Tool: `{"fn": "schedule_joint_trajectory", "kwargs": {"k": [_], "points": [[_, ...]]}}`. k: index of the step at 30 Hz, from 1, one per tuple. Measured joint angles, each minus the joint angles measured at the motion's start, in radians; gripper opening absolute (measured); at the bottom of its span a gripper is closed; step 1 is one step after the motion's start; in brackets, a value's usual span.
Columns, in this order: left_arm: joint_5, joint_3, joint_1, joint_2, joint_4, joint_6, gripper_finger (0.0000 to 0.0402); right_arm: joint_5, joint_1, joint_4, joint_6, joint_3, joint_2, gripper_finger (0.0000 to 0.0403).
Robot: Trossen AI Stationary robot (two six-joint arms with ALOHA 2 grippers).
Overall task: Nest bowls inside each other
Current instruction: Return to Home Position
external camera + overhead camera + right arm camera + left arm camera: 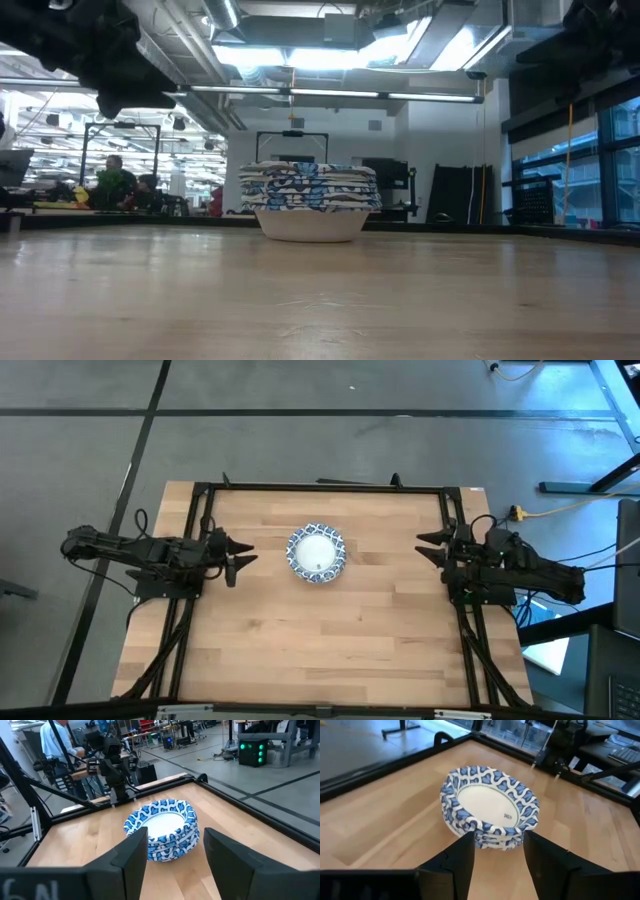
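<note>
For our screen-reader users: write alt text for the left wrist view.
A stack of nested bowls, white inside with blue-and-white lattice rims, sits on a wooden table, framed by the open jaws of the left gripper, which holds nothing. The right arm stands at the table's far edge.

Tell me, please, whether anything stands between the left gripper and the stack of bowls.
Nothing visible does. Only bare table lies between the open left gripper and the stack of bowls; the right gripper waits opposite.
</note>
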Motion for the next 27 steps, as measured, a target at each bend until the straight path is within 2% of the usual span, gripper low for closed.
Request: {"fn": "schedule_joint_trajectory", "kwargs": {"k": [9, 13, 17, 21, 27], "points": [[0.033, 0.0, 0.0, 0.0, -0.05, -0.043, 0.0163, -0.006, 0.0, -0.02, 0.049, 0.0, 0.0, 0.0193], [0.033, 0.0, 0.0, 0.0, -0.08, -0.051, 0.0163, -0.017, 0.0, -0.098, 0.055, 0.0, 0.0, 0.0193], [0.044, 0.0, 0.0, 0.0, -0.078, -0.051, 0.0163, -0.096, 0.0, -0.02, 0.029, 0.001, 0.0, 0.0193], [0.045, 0.0, 0.0, 0.0, -0.078, -0.051, 0.0163, -0.102, 0.0, 0.057, 0.028, 0.001, 0.0, 0.0193], [0.045, -0.019, 0.0, 0.0, -0.063, -0.051, 0.0163, -0.125, 0.0, 0.066, 0.056, -0.016, 0.0, 0.0193]]}}
